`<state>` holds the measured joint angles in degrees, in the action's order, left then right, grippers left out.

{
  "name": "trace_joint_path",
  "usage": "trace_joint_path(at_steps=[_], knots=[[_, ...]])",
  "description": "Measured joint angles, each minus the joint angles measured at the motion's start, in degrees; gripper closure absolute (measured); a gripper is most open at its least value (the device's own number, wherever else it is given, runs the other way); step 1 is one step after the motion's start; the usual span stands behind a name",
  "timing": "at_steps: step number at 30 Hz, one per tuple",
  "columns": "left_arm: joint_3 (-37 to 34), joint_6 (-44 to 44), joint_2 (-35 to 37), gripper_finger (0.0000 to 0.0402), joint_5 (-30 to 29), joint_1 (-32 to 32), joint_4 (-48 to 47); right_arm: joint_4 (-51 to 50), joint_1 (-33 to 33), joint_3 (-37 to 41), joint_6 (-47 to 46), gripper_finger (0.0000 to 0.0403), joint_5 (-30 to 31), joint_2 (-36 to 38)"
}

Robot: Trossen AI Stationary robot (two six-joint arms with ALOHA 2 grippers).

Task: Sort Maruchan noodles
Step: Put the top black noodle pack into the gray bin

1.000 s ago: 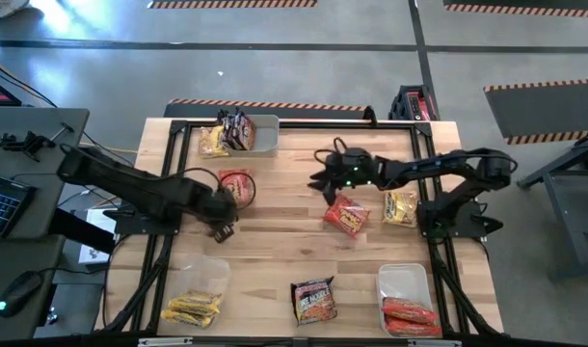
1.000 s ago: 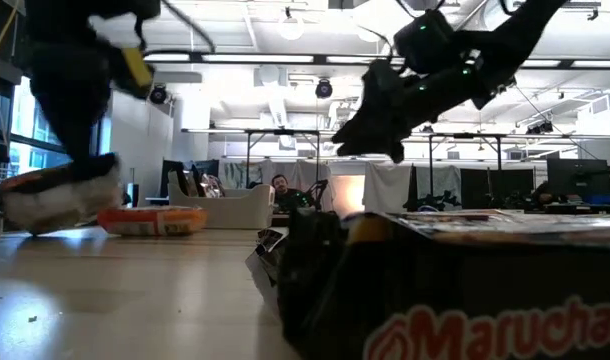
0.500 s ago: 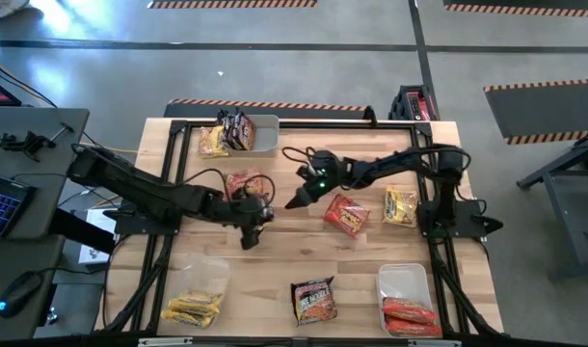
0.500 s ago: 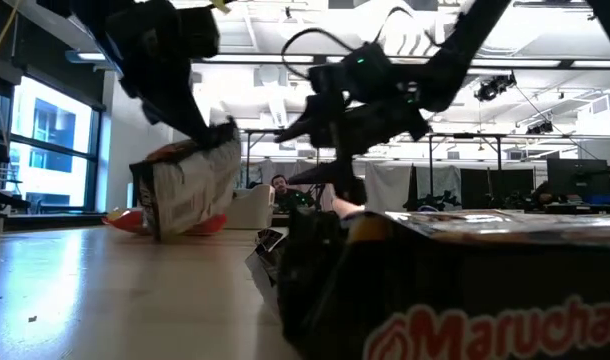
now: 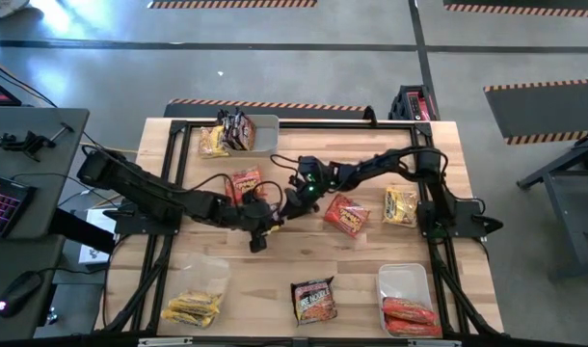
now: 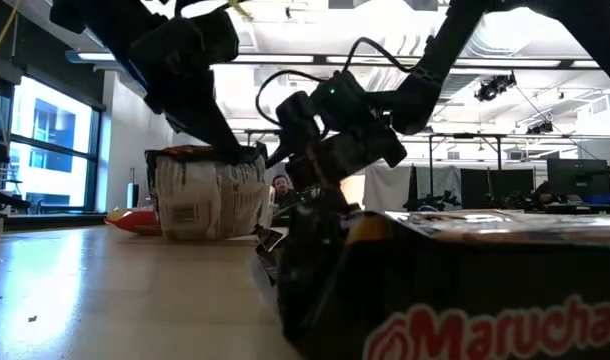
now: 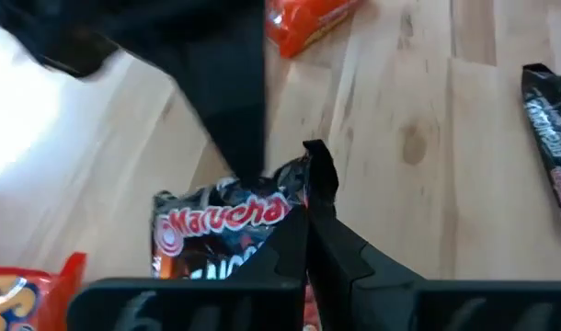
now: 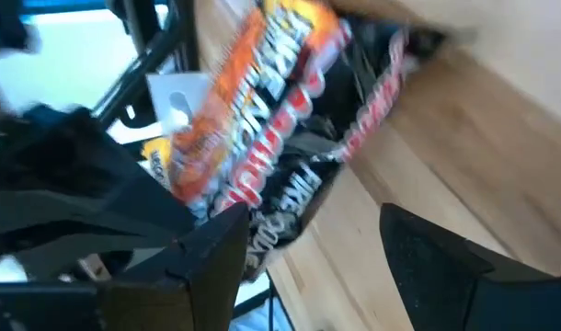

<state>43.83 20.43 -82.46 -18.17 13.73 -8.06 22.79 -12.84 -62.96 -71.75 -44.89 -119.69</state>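
I see a crinkly black-and-orange noodle packet [image 5: 245, 182] standing on edge near table centre. My left gripper [image 5: 258, 208] pinches it tight. At its three o'clock, my right gripper [image 5: 292, 200] gapes wide, holding nothing.

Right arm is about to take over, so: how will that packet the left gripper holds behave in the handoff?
The noodle packet hangs from the shut left gripper without folding, so it is probably fairly stiff and light. Its glossy wrapper looks slippery; the open right gripper may slide on it. An edge pinch like this probably lets it swing.
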Motion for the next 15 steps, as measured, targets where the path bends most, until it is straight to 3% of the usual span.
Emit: trace_joint_path(at_steps=[4, 7, 12, 15], knots=[[0.0, -1.65, 0.02, 0.0401, -0.38, -0.04, 1.83, 0.75, 0.74, 0.04, 1.13, 0.0166, -0.38, 0.0], [0.0, -2.54, 0.02, 0.0401, -0.4, -0.04, 2.46, 3.04, 0.89, 0.04, 7.37, 0.0166, -1.14, 0.02], [0.0, -3.26, 0.87, 0.0401, -0.4, -0.04, 2.36, 1.84, 0.1, 0.04, 32.85, 0.0166, -3.49, 0.32], [0.0, -3.63, 2.09, 0.0401, -0.41, -0.08, 1.94, -0.48, -0.11, 0.04, 50.63, 0.0166, -1.86, 1.65]])
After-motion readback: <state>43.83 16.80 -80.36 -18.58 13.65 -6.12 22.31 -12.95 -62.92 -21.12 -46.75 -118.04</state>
